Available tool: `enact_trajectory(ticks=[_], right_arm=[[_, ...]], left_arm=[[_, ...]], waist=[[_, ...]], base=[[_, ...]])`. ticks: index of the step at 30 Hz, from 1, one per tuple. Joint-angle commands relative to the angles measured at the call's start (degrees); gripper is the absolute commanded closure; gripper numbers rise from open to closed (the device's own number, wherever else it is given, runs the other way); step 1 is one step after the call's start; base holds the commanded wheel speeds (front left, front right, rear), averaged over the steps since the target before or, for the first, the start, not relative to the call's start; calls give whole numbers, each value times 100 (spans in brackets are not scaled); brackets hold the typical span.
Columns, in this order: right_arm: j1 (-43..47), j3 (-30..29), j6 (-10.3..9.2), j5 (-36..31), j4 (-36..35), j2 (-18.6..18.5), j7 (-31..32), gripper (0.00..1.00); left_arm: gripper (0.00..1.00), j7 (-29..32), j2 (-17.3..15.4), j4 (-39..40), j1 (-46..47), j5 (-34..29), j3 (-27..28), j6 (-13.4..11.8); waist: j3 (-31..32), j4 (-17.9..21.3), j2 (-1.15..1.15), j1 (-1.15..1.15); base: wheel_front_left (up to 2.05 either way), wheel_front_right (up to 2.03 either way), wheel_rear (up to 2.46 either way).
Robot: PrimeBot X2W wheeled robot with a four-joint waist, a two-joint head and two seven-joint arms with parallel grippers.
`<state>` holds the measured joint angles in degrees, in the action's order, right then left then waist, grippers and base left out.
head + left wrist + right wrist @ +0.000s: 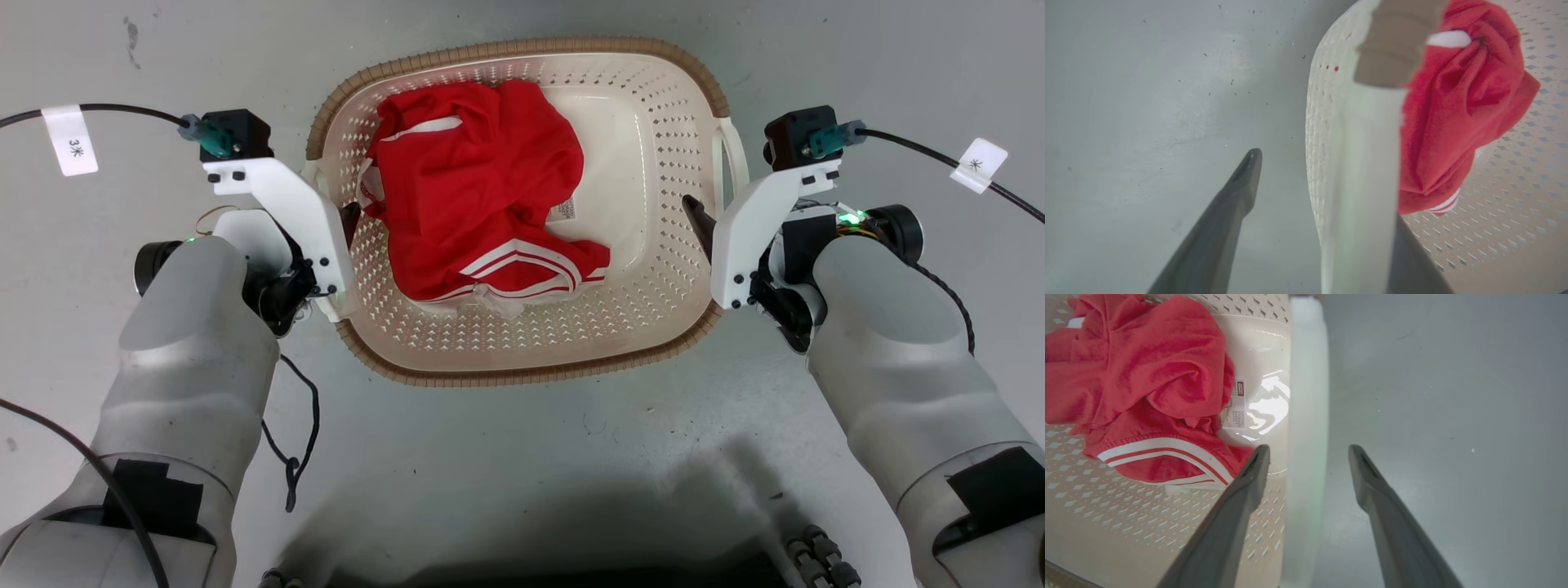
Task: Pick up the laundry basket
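laundry basket (522, 374): cream perforated plastic with a brown woven-look rim (1396, 41). it stands on the grey floor (522, 457), centre and upper centre of the head view, between the two forearms.

contents: one crumpled red garment (482, 188) with white stripes at its hem, heaped in the left and middle of the basket. a small white label (563, 211) shows at its right edge. the right part of the basket bottom is bare.

left hand (1327, 163): released, fingers spread wide astride the basket's left handle (1359, 183). one finger is over the floor outside, apart from the wall. the other is inside and mostly hidden behind the handle, close by the garment; contact cannot be told.

right hand (1308, 451): released, fingers spread astride the right handle (1306, 396), neither visibly touching it. the inner fingertip is inside the basket, well clear of the garment; the outer one is over bare floor.

surroundings: black cables with white tags at the upper left (69, 139) and upper right (976, 163) of the head view. a loose black cable (294, 441) hangs beside the left forearm at lower left. the floor is speckled with dark flecks.
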<state>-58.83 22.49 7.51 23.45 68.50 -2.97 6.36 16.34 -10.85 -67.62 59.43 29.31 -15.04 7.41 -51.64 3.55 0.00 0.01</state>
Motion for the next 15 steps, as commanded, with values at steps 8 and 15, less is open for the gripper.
enact_trajectory(ticks=[8, 15], right_arm=[[-174, 247, -3, 350, 130, -19, 63, 100], [-148, 502, -3, 616, 134, -14, 110, 100]], left_arm=[[100, 55, -56, -46, 78, 253, -205, -6], [100, 136, -77, -62, 34, 420, -448, -2]], waist=[[-82, -16, 0, -1], [11, -28, 0, -1]], base=[[0, 0, 0], [0, 0, 0]])
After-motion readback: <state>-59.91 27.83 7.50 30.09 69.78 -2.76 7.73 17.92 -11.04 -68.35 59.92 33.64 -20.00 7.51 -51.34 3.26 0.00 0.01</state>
